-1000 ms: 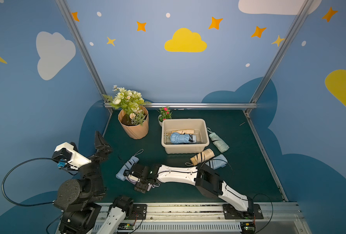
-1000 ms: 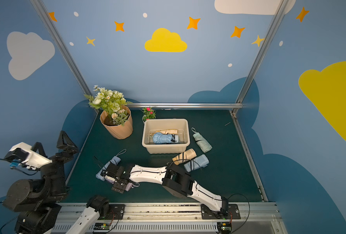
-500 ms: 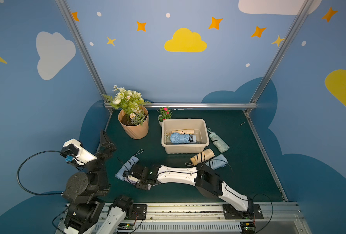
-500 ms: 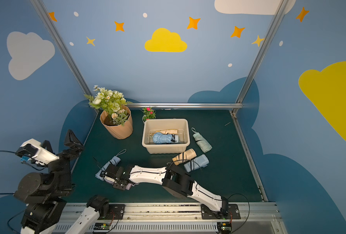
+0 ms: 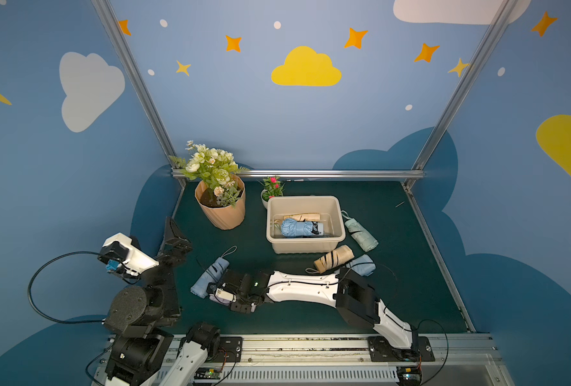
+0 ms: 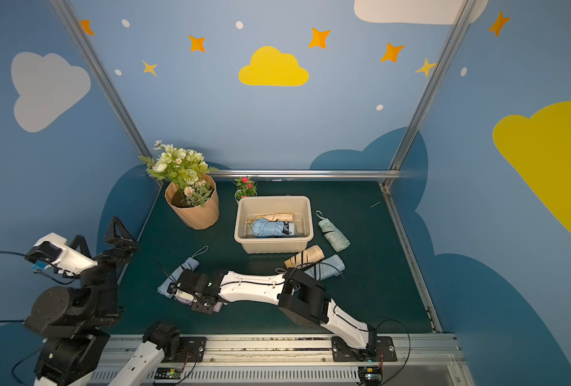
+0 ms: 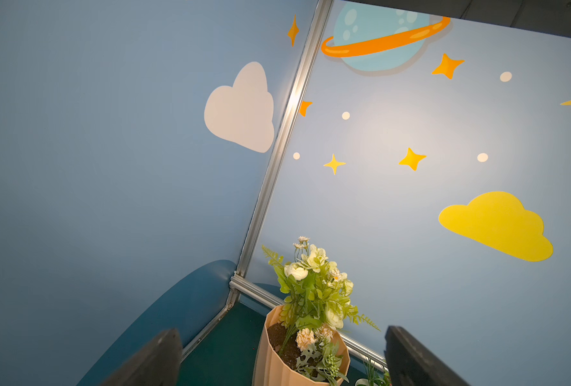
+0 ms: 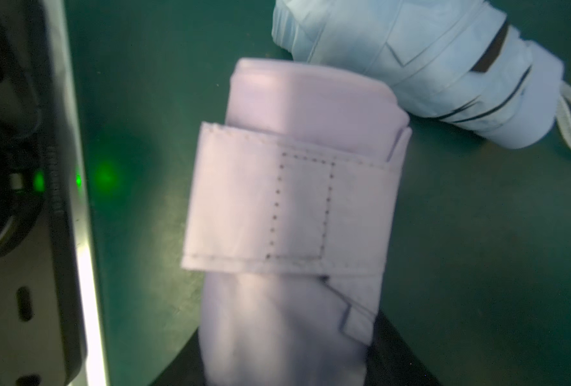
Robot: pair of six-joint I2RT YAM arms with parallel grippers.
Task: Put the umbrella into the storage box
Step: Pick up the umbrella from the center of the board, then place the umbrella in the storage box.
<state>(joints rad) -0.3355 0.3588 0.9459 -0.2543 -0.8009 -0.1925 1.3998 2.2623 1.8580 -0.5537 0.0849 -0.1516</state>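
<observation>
The lilac folded fabric umbrella [image 8: 287, 207] lies well apart from the beige rectangular plastic storage box [image 5: 306, 245], to its front left. My right gripper [image 8: 284, 364] is clamped on it; my left gripper [image 7: 284, 347] is spread wide, empty.

On the dark green desk [image 5: 408, 294], a ribbed tan flower pot [image 5: 222, 215] of white and green blooms stands upright at ten o'clock in both top views. A small pink-flowered plant [image 5: 272, 187] stands near it at eleven o'clock, by the silver back rail [image 5: 327, 173]. A yellow cloud [image 5: 306, 68] marks the blue wall at twelve o'clock.
</observation>
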